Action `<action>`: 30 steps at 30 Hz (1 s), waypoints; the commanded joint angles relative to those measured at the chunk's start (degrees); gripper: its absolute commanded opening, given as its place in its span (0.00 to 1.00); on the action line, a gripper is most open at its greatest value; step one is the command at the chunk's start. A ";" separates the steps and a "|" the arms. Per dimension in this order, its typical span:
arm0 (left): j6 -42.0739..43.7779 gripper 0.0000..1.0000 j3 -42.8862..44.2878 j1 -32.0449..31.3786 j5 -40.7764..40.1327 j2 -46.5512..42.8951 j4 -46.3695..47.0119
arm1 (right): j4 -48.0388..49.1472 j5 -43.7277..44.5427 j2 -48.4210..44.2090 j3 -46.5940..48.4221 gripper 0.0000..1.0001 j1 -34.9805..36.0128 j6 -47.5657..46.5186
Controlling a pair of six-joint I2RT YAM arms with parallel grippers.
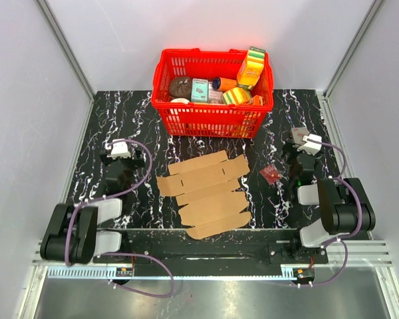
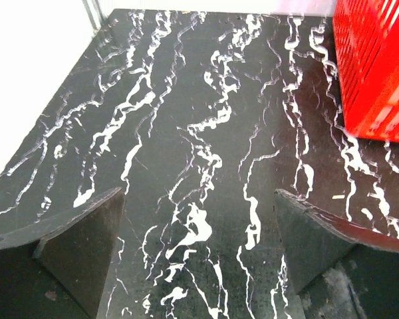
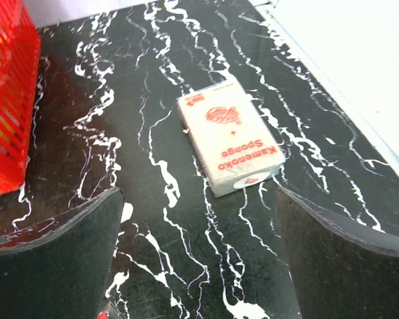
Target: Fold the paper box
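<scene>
The paper box (image 1: 206,196) is a flat brown cardboard sheet with flaps and tabs, lying unfolded on the black marbled table (image 1: 139,119) between the two arms. It shows in neither wrist view. My left gripper (image 1: 118,149) is left of the sheet, apart from it, open and empty over bare table (image 2: 199,196). My right gripper (image 1: 300,147) is right of the sheet, open and empty (image 3: 198,193), holding nothing.
A red basket (image 1: 213,109) full of small groceries stands at the back centre; its wall shows in the left wrist view (image 2: 379,73) and the right wrist view (image 3: 6,100). A small red packet (image 1: 270,174) lies right of the sheet. A white sponge pack (image 3: 229,136) lies just beyond the right fingers.
</scene>
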 commanded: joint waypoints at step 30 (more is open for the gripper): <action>-38.06 0.99 15.97 -4.45 9.40 -37.17 -69.50 | -68.76 -30.09 -27.53 19.51 0.96 -0.24 25.14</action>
